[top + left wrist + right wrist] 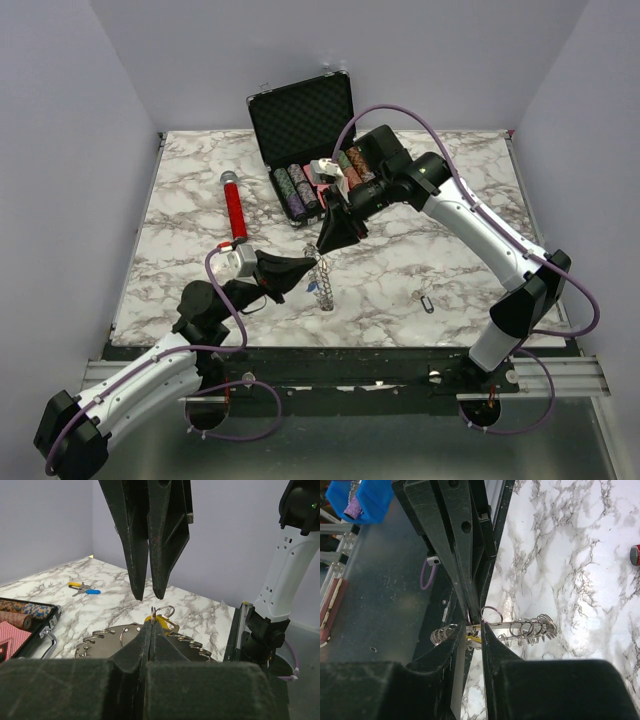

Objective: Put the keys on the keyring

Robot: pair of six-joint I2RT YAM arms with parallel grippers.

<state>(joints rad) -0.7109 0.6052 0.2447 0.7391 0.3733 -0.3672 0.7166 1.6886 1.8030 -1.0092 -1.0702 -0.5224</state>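
- keyring [322, 280]: big silver ring fringed with small rings; stands on edge, its top rim pinched in my left pincer [150, 625]
- yellow-tagged key [162, 622]: shows with its small ring right at that pinch
- two keys [84, 588]: one with a yellow tag, one with a blue; lie flat together on the table [450, 250], well apart from the ring

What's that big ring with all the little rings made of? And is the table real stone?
The keyring looks like bare metal: silver and shiny, with bright glints on its loops. The table looks like white marble with grey veins, but it could be a printed surface; I can't tell.
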